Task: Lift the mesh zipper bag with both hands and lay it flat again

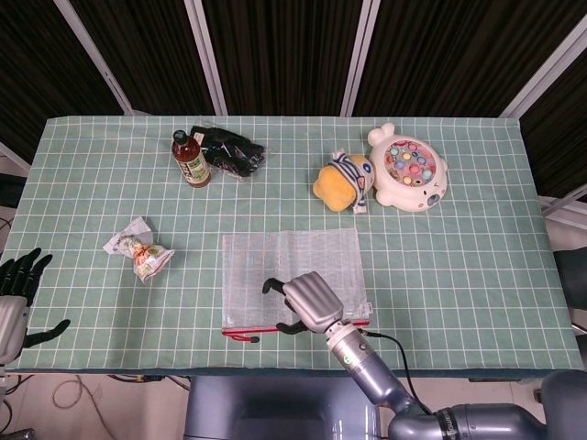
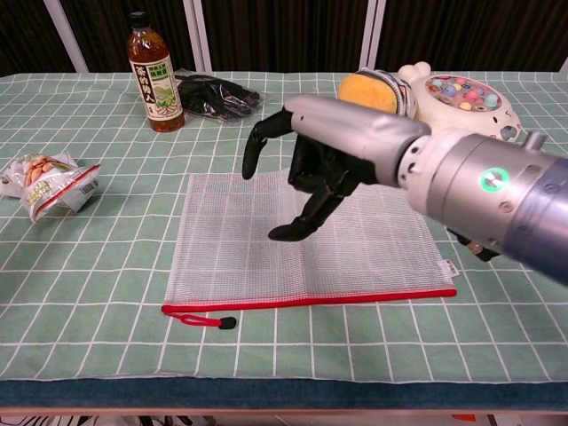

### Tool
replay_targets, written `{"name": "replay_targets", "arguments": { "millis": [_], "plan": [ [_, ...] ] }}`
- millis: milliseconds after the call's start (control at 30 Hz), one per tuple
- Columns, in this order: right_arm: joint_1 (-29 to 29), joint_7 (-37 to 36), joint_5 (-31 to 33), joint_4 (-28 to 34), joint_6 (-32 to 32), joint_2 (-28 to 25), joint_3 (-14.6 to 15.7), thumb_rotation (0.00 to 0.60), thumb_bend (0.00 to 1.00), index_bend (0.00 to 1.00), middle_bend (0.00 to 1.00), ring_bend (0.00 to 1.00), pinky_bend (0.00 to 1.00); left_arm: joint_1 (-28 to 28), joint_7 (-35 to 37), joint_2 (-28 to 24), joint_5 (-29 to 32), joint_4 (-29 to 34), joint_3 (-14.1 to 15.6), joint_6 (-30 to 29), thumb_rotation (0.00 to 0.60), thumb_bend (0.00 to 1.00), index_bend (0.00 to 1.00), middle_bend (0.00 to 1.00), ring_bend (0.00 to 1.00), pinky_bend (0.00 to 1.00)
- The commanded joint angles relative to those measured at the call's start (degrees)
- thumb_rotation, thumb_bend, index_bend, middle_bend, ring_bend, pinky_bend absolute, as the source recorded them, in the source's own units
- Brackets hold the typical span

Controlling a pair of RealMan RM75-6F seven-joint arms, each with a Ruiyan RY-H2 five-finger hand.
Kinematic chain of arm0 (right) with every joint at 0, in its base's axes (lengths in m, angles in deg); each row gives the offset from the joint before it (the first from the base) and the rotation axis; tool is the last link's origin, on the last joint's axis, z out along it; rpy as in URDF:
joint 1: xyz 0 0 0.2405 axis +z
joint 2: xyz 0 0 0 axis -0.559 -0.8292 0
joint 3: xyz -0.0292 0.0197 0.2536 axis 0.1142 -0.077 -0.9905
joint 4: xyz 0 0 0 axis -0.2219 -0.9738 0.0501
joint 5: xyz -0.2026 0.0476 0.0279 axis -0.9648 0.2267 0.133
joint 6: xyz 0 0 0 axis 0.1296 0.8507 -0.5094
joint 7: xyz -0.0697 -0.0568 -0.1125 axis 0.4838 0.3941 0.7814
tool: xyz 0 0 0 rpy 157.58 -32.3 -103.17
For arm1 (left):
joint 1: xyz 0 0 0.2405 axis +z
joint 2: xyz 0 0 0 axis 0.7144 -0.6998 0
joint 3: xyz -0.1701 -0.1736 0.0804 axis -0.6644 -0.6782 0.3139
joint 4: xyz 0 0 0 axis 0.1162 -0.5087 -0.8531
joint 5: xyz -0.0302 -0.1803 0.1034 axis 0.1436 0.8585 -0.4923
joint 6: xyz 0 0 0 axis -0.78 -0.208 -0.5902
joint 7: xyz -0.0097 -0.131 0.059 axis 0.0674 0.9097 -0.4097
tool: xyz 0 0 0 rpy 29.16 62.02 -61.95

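Observation:
The mesh zipper bag (image 1: 275, 266) lies flat at the table's front middle, with its red zipper (image 2: 311, 299) along the near edge and a black-tipped pull cord (image 2: 204, 319) at the near left corner. My right hand (image 1: 307, 301) hangs over the bag's middle, fingers partly curled and pointing left, holding nothing. In the chest view the right hand (image 2: 319, 160) and its silver forearm cover the bag's right part; the bag (image 2: 222, 240) shows beneath. My left hand (image 1: 14, 298) stays at the table's left front edge, fingers apart and empty, far from the bag.
A brown bottle (image 1: 191, 158) and a black packet (image 1: 234, 151) stand at the back left. A snack packet (image 1: 139, 249) lies left of the bag. A yellow plush toy (image 1: 344, 181) and a white fishing toy (image 1: 410, 168) sit at the back right.

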State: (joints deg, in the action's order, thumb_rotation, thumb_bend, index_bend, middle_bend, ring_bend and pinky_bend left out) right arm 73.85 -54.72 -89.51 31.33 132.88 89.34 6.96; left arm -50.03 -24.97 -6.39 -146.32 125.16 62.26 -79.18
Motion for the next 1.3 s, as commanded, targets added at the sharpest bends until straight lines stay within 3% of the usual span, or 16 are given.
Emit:
{"name": "replay_targets", "arguments": {
  "millis": [33,400,800,1300],
  "plan": [
    [1.80,1.99,3.97,-2.02,0.09,3.64,0.54,0.600,0.28,0.44,1.00,1.00,1.00,-0.13,0.66,-0.10,0.00,-0.09,-0.03,0.20,0.600,0.08,0.00,0.00,0.00,0.00],
    [4.63,7.26,10.58,-4.86,3.24,12.00,2.15,0.600,0.30,0.48,1.00,1.00,1.00,-0.41,2.29,-0.27,-0.63,-0.74,0.06,0.24,0.600,0.08,0.00,0.00,0.00,0.00],
    [5.46,10.13,14.88,-9.63,5.28,17.29,4.38,0.600,0.35,0.48,1.00,1.00,1.00,-0.62,3.25,-0.39,-1.04,-1.09,0.17,0.28,0.600,0.08,0.00,0.00,0.00,0.00],
    [5.81,9.64,16.48,-15.38,5.65,22.21,3.32,0.600,0.40,0.48,1.00,1.00,1.00,-0.74,3.22,-0.19,-0.91,-1.12,0.14,0.33,0.600,0.08,0.00,0.00,0.00,0.00]
  ]
}}
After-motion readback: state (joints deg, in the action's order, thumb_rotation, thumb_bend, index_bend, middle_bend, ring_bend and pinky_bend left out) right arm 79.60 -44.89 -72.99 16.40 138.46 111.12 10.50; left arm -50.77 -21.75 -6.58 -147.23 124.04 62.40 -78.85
